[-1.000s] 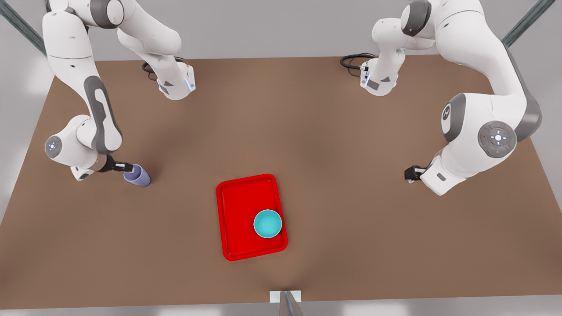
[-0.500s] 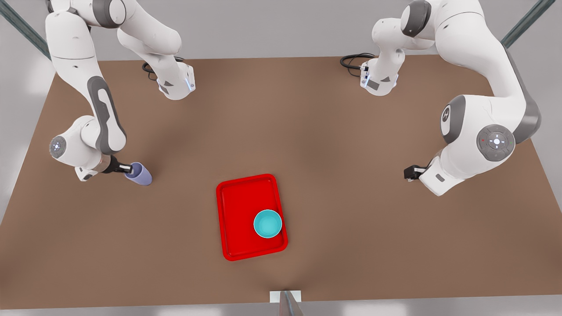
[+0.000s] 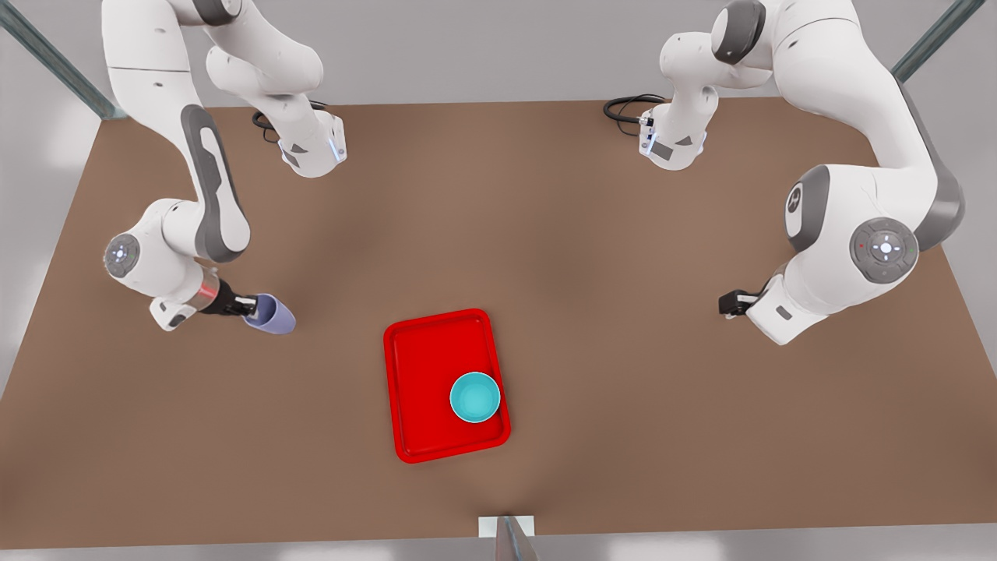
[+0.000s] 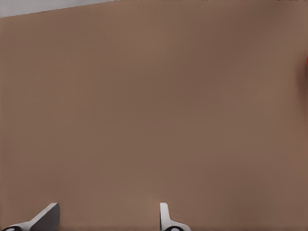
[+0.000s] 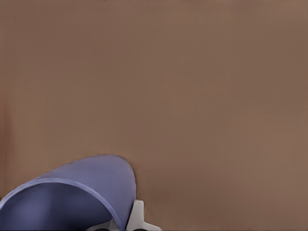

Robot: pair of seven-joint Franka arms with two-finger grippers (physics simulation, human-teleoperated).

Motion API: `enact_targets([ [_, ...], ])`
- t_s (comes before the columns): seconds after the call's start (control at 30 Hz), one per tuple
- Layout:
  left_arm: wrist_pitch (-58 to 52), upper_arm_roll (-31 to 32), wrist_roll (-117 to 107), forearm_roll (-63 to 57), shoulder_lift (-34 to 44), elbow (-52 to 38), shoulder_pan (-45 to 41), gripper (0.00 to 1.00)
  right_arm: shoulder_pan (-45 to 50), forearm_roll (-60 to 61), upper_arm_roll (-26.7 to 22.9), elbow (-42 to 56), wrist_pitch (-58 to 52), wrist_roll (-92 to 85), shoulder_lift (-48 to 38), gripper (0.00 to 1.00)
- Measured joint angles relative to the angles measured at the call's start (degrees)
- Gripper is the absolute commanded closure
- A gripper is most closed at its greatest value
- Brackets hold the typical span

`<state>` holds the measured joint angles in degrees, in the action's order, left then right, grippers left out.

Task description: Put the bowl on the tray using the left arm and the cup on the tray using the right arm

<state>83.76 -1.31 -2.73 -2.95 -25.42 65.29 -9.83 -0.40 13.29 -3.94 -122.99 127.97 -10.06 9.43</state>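
With the bowl already resting on the tray, the right gripper pinches the cup's rim; next, carry it trayward, while the left gripper waits, fingers spread.

Turquoise bowl upright on red tray, lavender cup tilted, well apart.

The counter is looking matt and smooth, a plain brown. The tray and bowl are showing glossy, plastic-like surfaces. The cup is appearing smooth, softly satin lavender.
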Motion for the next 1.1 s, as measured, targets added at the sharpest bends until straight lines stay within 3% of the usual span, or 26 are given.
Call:
enact_targets([
  [0.6,0.0,-0.3,-0.1,0.1,-0.3,0.0,0.4,0.00,19.5,-0.6,0.0,13.8,-0.8,26.9,8.7,0.79],
  [1.1,0.0,-0.3,-0.2,0.1,-0.4,0.0,0.5,0.00,31.1,-0.1,-1.8,26.3,1.1,41.3,22.7,0.79],
])
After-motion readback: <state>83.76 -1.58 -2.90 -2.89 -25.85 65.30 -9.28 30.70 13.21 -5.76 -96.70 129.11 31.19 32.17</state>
